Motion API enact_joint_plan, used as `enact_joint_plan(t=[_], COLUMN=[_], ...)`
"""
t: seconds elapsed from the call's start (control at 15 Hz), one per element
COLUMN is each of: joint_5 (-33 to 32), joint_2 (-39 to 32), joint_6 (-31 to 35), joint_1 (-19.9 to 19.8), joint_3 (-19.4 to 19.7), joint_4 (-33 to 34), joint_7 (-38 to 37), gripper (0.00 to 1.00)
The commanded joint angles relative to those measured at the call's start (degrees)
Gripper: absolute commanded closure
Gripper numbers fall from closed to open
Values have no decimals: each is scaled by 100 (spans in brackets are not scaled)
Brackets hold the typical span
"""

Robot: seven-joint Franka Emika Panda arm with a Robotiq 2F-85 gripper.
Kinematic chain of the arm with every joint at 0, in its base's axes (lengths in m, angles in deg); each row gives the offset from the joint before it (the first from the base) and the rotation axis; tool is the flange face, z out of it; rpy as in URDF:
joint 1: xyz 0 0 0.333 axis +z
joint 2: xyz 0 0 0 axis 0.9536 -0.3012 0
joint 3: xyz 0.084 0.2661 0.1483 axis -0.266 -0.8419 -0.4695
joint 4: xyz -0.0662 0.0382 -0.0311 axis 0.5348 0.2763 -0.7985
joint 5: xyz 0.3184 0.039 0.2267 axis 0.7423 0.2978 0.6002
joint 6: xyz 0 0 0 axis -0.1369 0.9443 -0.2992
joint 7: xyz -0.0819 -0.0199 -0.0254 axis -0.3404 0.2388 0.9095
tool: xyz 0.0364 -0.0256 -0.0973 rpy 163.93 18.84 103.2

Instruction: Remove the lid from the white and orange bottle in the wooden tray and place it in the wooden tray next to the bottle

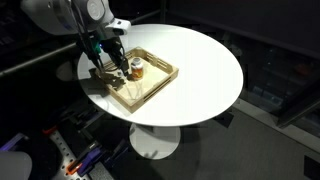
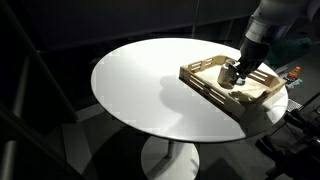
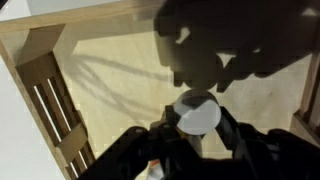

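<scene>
The wooden tray [image 1: 165, 66] lies on the round white table and shows in both exterior views [image 2: 205, 69]. In the wrist view its light floor and slatted side [image 3: 58, 112] fill the frame. My gripper [image 3: 197, 128] is shut on the small round white lid [image 3: 197, 113] and holds it just above the tray floor. The white and orange bottle [image 1: 139, 70] stands in the tray beside the gripper [image 1: 116, 72]. A sliver of the bottle shows at the bottom edge of the wrist view [image 3: 153, 172]. In an exterior view the gripper [image 2: 232, 76] partly hides the bottle.
The round white table [image 1: 205, 70] stands on a single pedestal with dark surroundings. The tray sits near the table's edge [image 2: 270, 105]. The arm's shadow falls across the tray floor [image 3: 230, 45].
</scene>
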Motion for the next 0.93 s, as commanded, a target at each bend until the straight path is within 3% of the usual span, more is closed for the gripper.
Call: enact_joint_plan(t=[0.0, 0.13, 0.33, 0.4, 0.53, 0.67, 0.87], joint_5=[63, 284, 1208, 1614, 2214, 2418, 2109], joint_2=[16, 186, 495, 620, 876, 1128, 1496], joint_6=[278, 266, 3, -206, -780, -1403, -2324], joint_1=[-41, -106, -135, -179, -201, -216, -315], joint_3=[-13, -111, -299, -410, -497, -483, -458], joint_4=[-73, -147, -220, -200, -82, 60, 296], joint_7=[8, 174, 883, 1196, 1664, 1837, 1655], gripper=[30, 27, 4, 0, 0, 0, 0])
